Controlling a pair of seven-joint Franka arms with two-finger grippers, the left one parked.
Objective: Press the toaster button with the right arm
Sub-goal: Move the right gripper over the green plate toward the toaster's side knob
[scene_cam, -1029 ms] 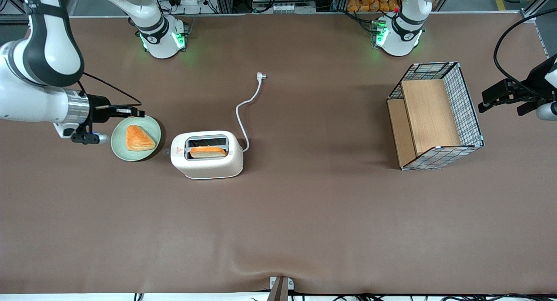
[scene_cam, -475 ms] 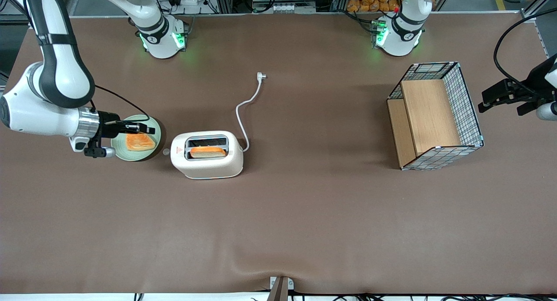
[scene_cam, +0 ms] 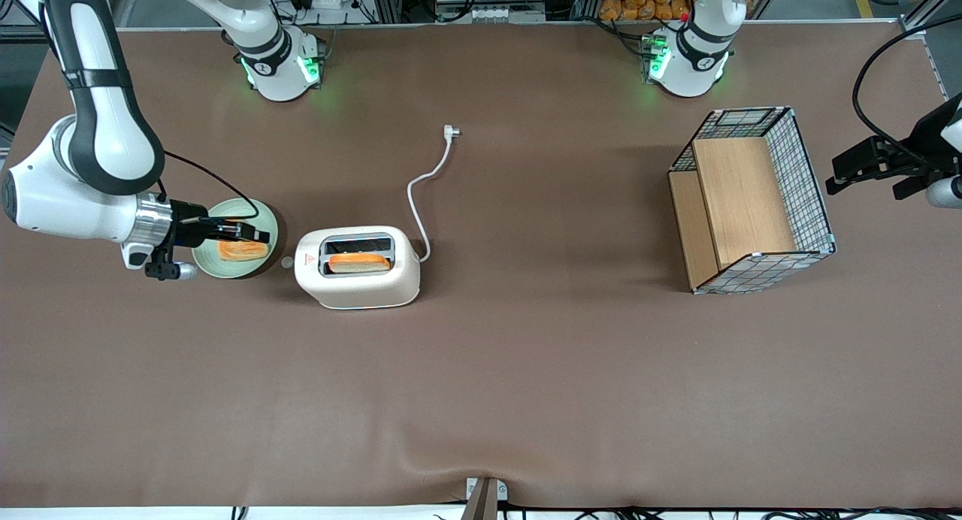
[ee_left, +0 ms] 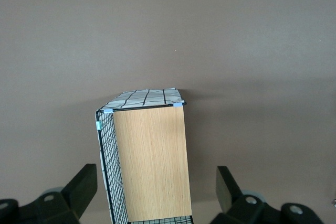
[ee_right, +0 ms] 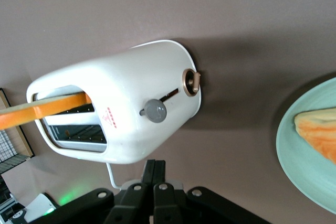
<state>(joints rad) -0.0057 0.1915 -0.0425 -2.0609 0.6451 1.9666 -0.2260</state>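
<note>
The cream-white toaster [scene_cam: 357, 267] stands mid-table with a toast slice [scene_cam: 359, 262] in the slot nearer the front camera. Its small grey button [scene_cam: 286, 262] sticks out of the narrow end by the red triangle sticker. My right arm's gripper [scene_cam: 263, 237] hovers over the green plate [scene_cam: 225, 268], a short gap from that end, fingers shut and holding nothing. In the right wrist view the toaster [ee_right: 115, 103] faces me end-on. The grey button [ee_right: 156, 110] shows at its middle, straight ahead of the shut gripper [ee_right: 159, 167], not touching.
A tan dial [ee_right: 191, 82] sits beside the button on the same end. A bread slice [scene_cam: 240, 249] lies on the plate under the gripper. The white cord [scene_cam: 428, 178] runs away from the front camera to its plug [scene_cam: 451, 131]. A wire basket [scene_cam: 751, 201] stands toward the parked arm's end.
The right arm has swung nearer to the front camera and toward the toaster. The gripper has moved from beside the plate's rim to over the bread. The toaster has not moved.
</note>
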